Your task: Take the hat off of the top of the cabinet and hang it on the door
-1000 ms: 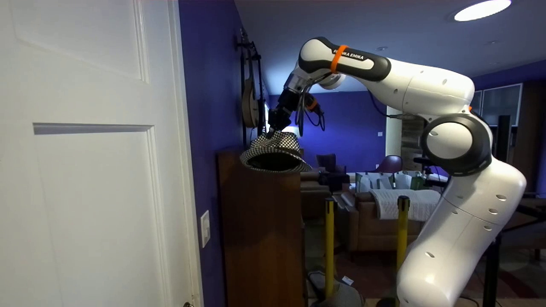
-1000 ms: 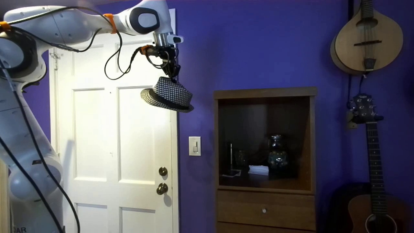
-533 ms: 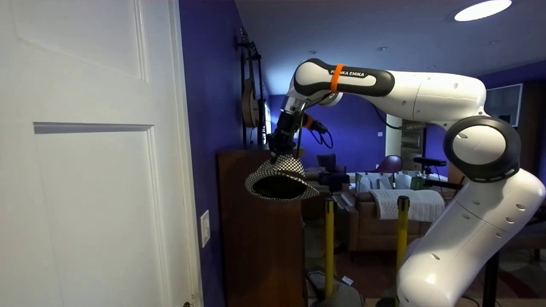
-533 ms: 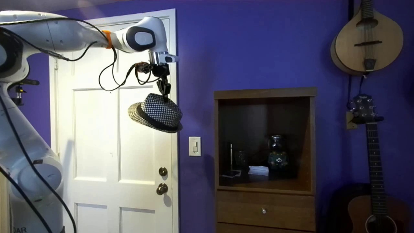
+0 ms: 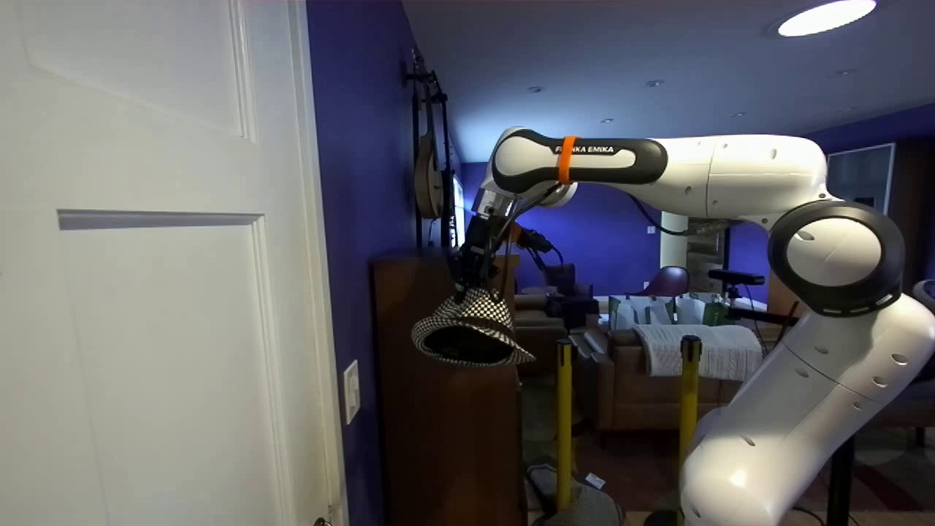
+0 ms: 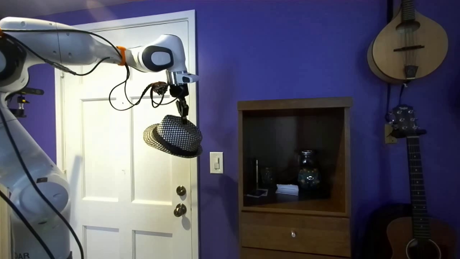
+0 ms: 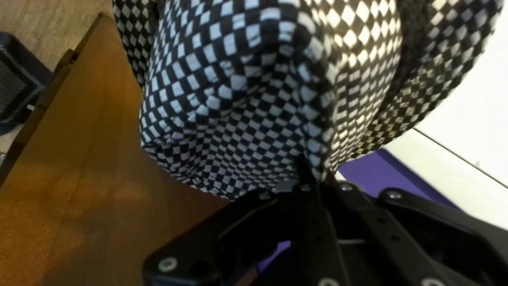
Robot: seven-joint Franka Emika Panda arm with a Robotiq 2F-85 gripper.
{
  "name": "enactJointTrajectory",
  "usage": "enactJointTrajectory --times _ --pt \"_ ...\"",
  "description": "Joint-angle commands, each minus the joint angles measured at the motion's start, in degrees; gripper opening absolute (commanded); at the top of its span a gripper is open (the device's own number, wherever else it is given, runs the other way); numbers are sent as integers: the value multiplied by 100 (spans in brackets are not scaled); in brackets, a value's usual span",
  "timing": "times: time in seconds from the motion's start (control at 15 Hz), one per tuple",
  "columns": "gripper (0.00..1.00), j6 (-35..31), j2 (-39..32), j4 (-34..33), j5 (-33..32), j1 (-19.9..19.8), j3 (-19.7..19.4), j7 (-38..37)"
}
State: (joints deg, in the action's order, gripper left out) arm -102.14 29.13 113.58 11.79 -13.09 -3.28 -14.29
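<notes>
Exterior view: hat in pincer, open air beneath brim.

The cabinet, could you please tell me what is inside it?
Inside the cabinet are a jar, a white item and a thin rod; another shape is too dim to name. Shut drawers hide their contents.

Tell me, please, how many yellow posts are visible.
2, in an exterior view: the left post, beside the cabinet in the picture; the right post, before the white blanket. The arm may hide more.
</notes>
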Motion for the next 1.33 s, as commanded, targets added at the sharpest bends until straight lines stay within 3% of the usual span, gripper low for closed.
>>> enactJointTrajectory --times 0.0,0.13,0.33,0.73,1.07,1.27 --pt "4 6 12 -15 -62 137 -98 -51" --pt "4 6 37 -3 -62 136 -97 -54" --pt "1 70 112 287 117 143 62 -642" --pt "1 -214 366 1291 273 116 678 -2705" --pt "1 -1058 361 1933 459 243 1112 -4432" --pt "1 -1726 395 2339 816 501 1093 -5015"
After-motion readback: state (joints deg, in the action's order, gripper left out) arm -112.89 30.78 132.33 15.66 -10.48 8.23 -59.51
